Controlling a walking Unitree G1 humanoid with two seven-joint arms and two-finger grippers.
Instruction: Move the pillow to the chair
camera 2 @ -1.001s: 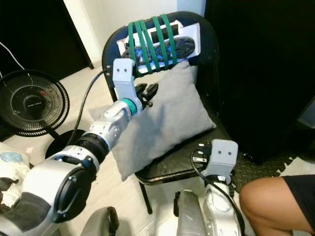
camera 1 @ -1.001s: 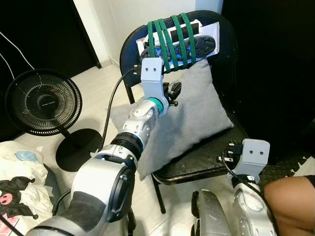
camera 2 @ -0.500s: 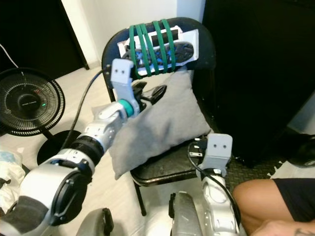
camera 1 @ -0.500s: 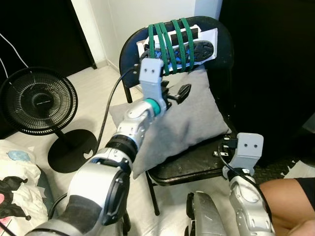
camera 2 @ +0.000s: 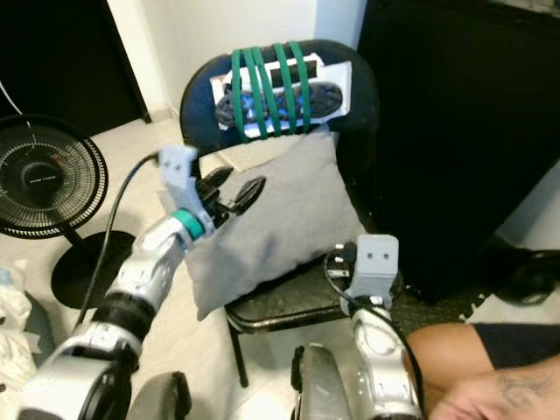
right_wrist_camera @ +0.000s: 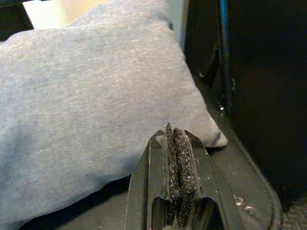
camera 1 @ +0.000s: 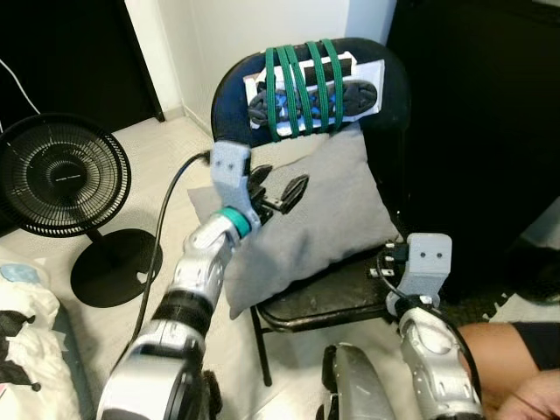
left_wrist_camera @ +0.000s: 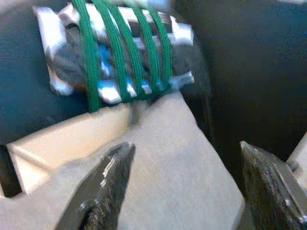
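One grey pillow (camera 1: pixel 328 214) is leaning on the black chair (camera 1: pixel 332 297), against its backrest. Left hand (camera 1: pixel 278 191) is hovering over it, fingers spread. Right hand (right_wrist_camera: pixel 176 179) is resting near the seat's front, fingers pressed together.

This is a room in somebody's home, lived in rather than tidy. A black pedestal fan (camera 1: pixel 63 175) stands on the pale floor (camera 1: pixel 166 149) by a white wall (camera 1: pixel 262 26), and a folding chair (camera 1: pixel 398 96) with a grey pillow (camera 1: pixel 324 219) sits against dark furniture. Printed bedding (camera 1: pixel 22 324) lies bunched at the floor's edge.
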